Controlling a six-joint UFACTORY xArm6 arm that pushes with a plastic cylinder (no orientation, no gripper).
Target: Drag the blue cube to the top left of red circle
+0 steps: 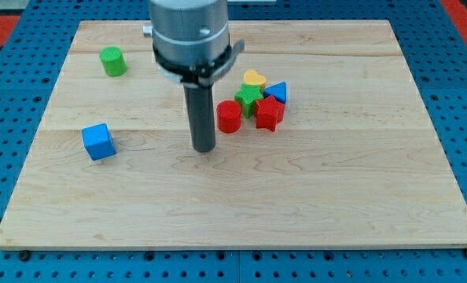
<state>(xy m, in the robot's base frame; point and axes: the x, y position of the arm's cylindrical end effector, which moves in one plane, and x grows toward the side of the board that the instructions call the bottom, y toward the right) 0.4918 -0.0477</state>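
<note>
Wooden board [312, 196] on blue pegboard [29, 23] holds every block; my tip [205, 149], a bare rod gripping nothing, rests near the middle; blue cube [98, 141] sits well to its left; red circle [229, 116] just up-right of it, touching a cluster: green block [249, 97], yellow heart [255, 79], red star [268, 114], and a blue block [277, 92] half hidden; green cylinder [112, 61] far up-left.

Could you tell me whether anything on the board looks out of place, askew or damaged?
Nothing stands out. The blue cube sits alone at the view's left, the green cylinder alone near the top left. The red circle is bunched with the other blocks right of centre. My tip rests between cube and circle, touching neither.
</note>
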